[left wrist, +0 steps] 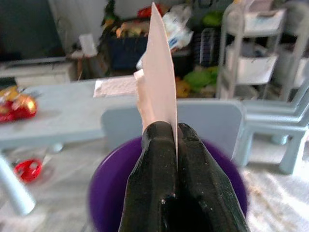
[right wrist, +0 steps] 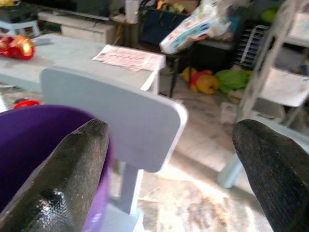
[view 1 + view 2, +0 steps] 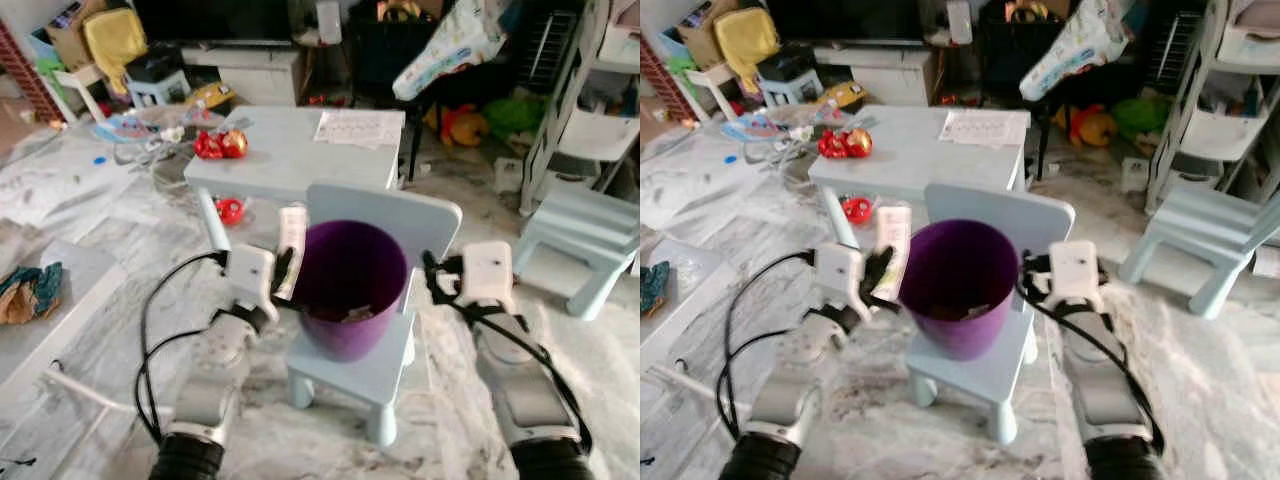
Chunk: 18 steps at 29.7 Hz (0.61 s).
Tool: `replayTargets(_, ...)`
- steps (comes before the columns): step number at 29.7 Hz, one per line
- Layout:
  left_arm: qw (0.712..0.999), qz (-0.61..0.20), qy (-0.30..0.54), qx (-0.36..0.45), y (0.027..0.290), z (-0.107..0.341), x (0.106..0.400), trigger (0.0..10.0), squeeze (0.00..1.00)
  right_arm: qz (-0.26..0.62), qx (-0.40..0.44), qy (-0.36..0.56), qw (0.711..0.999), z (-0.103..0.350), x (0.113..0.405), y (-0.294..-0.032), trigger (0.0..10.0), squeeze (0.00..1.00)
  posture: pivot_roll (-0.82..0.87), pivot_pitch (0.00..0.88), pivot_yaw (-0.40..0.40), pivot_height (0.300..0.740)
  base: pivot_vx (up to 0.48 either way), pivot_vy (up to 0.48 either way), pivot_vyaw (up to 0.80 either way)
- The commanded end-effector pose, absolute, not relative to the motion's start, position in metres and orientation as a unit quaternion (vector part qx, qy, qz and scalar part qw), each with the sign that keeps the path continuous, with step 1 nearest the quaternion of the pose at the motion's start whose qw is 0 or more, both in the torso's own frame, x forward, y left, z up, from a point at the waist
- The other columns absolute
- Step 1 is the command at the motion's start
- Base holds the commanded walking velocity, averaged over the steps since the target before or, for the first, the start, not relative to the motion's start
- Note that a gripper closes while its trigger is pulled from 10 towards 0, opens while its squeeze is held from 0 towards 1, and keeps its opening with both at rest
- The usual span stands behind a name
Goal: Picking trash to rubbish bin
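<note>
A purple bin [image 3: 350, 288] stands on the seat of a small pale blue chair [image 3: 383, 214] in front of me, with some scraps lying in its bottom. My left gripper [image 3: 284, 270] is at the bin's left rim, shut on a flat pale pink wrapper [image 3: 291, 232] that stands upright just outside the rim. In the left wrist view the wrapper [image 1: 159, 82] sticks up from between the closed fingers [image 1: 154, 159], with the bin [image 1: 113, 186] just beyond. My right gripper [image 3: 432, 275] is open beside the bin's right rim, holding nothing; its fingertips [image 2: 72, 169] are clear of the purple wall.
A pale blue low table [image 3: 290, 150] stands behind the chair with red toys [image 3: 220, 144] and a sheet of paper [image 3: 358, 127] on it. Another blue chair [image 3: 585, 232] is at the right. A white shelf rack [image 3: 590, 80] and clutter line the back.
</note>
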<state>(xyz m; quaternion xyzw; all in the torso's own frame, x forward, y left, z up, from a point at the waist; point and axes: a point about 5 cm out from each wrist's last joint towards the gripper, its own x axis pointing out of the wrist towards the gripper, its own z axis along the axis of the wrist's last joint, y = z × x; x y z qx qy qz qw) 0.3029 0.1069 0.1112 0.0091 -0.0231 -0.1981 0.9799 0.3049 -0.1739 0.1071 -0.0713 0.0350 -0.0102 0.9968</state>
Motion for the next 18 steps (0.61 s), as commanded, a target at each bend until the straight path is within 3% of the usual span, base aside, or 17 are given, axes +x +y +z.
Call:
replayTargets(1,0.983,-0.181,-0.019,0.016,0.1179,0.1095,0.3034,10.0,0.00,0.004,-0.061,0.032,0.998,0.1088,0.3061,-0.1640,10.0,0.00,-0.08,0.042,0.073,0.740,0.000,0.000,-0.51)
replayTargets(7,0.983,-0.184,-0.023,0.012,0.1191,0.1112,0.3048,10.0,0.00,0.005,-0.062,0.029,0.998,0.1094,0.3066,-0.1637,10.0,0.00,-0.08,0.041,0.075,0.740,0.000,0.000,-0.28)
replayTargets(18,0.982,-0.185,-0.025,0.015,0.1208,0.1119,0.3055,10.0,0.00,0.007,-0.059,0.028,0.998,0.1094,0.3071,-0.1617,10.0,0.00,-0.07,0.042,0.080,0.740,0.412,0.000,0.00)
